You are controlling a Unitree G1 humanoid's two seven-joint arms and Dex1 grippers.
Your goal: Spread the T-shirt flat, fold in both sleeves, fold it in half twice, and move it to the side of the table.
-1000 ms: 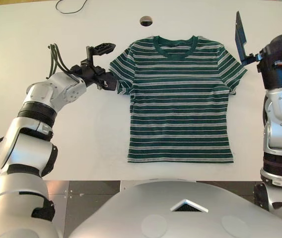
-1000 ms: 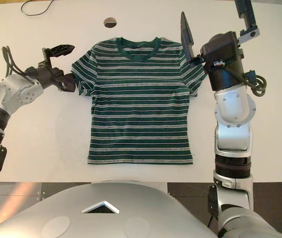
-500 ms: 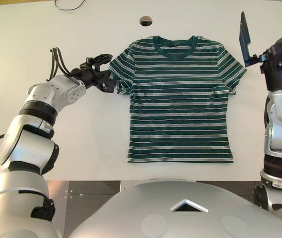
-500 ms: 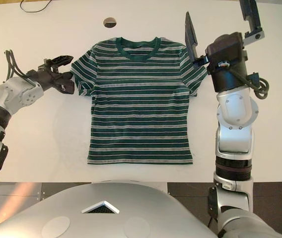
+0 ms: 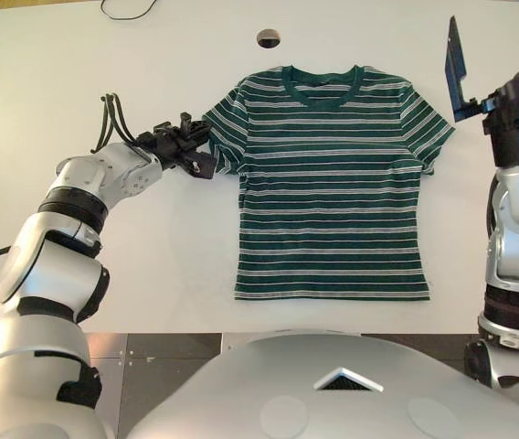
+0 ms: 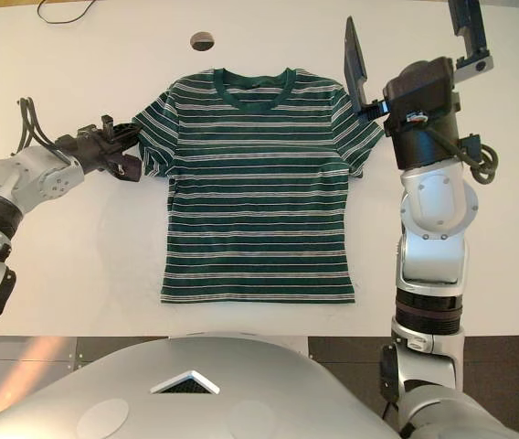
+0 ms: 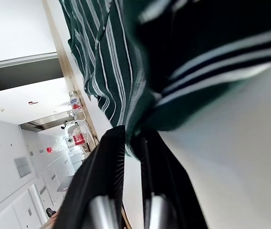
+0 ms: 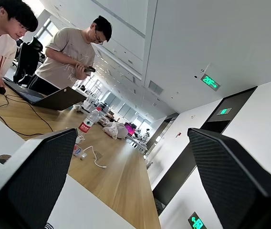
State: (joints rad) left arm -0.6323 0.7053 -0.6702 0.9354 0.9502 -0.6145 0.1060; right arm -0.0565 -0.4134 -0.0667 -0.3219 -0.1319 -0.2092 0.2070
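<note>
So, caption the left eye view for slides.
Left hand pinches a sleeve of the flat T-shirt; right hand raised, open.

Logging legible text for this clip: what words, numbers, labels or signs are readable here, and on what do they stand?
No text can be quoted reliably.
T-shirt: stripes only, no print.
Green wall sign in the room behind: lit, but its characters are too blurred to read.
Bottle on the far desk: its red label is too small to read.
</note>
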